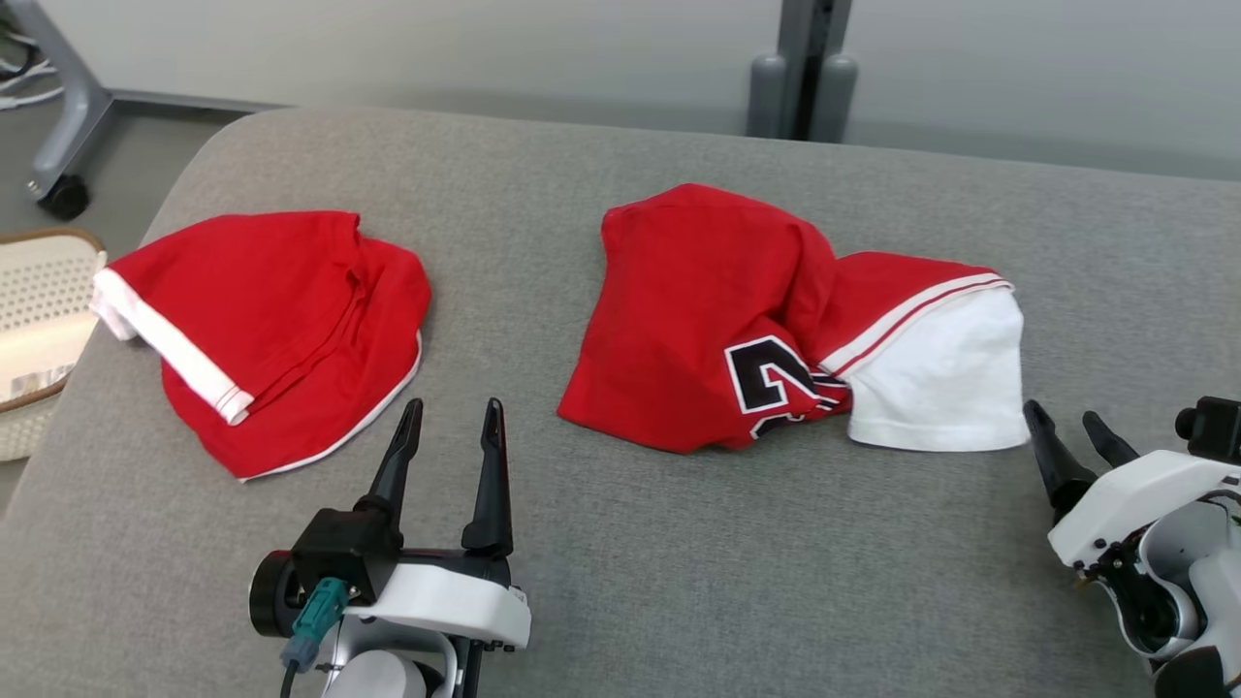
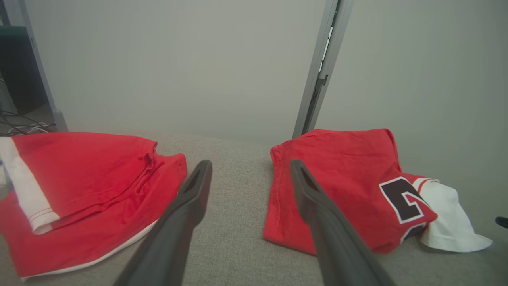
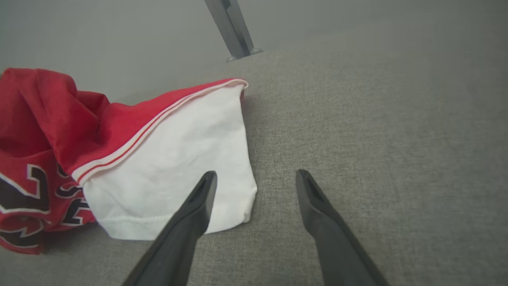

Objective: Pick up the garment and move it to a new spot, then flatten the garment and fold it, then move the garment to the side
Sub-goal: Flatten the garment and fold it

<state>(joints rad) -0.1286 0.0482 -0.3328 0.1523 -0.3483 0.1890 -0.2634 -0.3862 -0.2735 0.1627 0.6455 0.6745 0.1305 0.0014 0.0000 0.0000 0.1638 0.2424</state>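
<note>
Crumpled jersey (image 1: 698,320) and folded garment (image 1: 281,330) lie apart on grey cushion (image 1: 620,543)

A: What surrounds the work area?
B: A grey fabric pad (image 1: 679,562) with a rounded corner, a pale wall (image 1: 388,39) behind it, and a grey post (image 1: 803,68) at its far edge. The light is soft and even.
A: And to the left?
B: Grey floor (image 1: 145,155), a wheeled leg (image 1: 78,116), a pale basket (image 1: 39,291).
</note>
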